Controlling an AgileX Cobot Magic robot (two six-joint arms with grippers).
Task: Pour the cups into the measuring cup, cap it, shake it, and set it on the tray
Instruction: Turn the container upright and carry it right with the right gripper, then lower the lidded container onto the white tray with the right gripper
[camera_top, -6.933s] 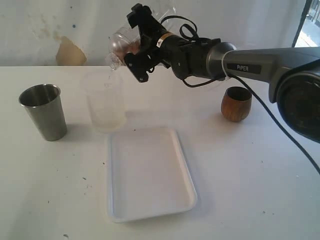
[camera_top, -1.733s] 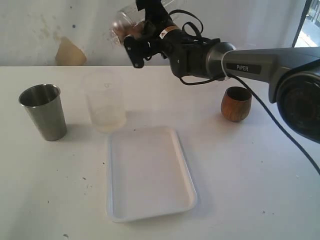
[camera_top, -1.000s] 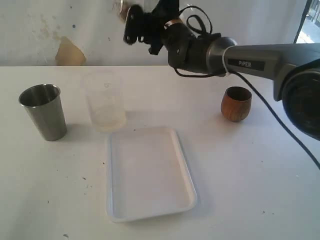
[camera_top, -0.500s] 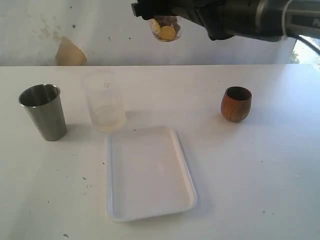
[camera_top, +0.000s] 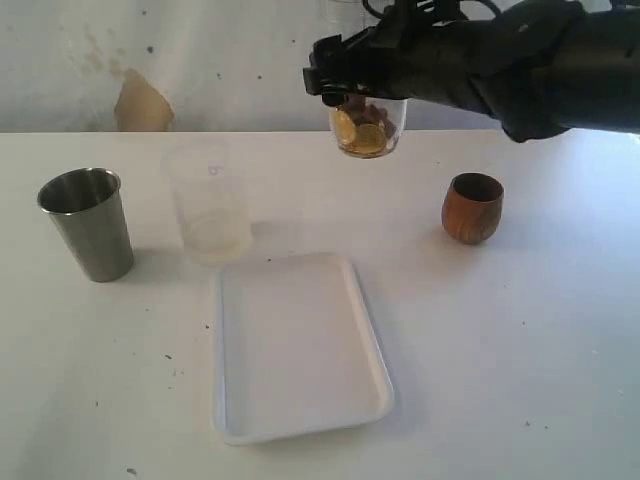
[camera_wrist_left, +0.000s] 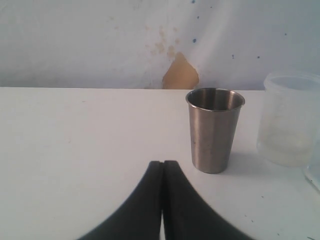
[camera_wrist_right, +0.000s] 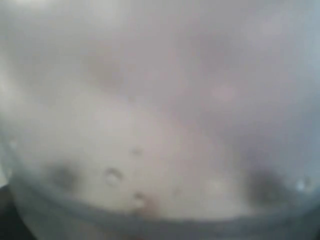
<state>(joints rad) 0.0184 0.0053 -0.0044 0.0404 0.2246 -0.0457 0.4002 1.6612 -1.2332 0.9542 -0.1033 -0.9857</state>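
Observation:
My right gripper (camera_top: 365, 88) is shut on the clear measuring cup (camera_top: 367, 130), holding it upright in the air above the table's far middle. Yellow and brown pieces lie in its bottom. The right wrist view is filled by its blurred clear wall (camera_wrist_right: 160, 130) with droplets on it. The steel tumbler (camera_top: 88, 222) (camera_wrist_left: 214, 130) stands at the left and the wooden cup (camera_top: 472, 207) at the right, both upright on the table. The white tray (camera_top: 300, 432) lies empty in front. My left gripper (camera_wrist_left: 163, 163) is shut on nothing, high over the table well back from the tumbler.
A cloudy translucent container (camera_top: 210, 205) (camera_wrist_left: 292, 120) stands between the tumbler and the tray's far left corner. The right arm (camera_top: 520, 65) stretches in from the right, above the wooden cup. A white wall (camera_top: 150, 50) with a tan patch closes the far side.
The right arm has swung the measuring cup from high at the far left toward the right and up, turning it upright. Nothing on the table has moved.

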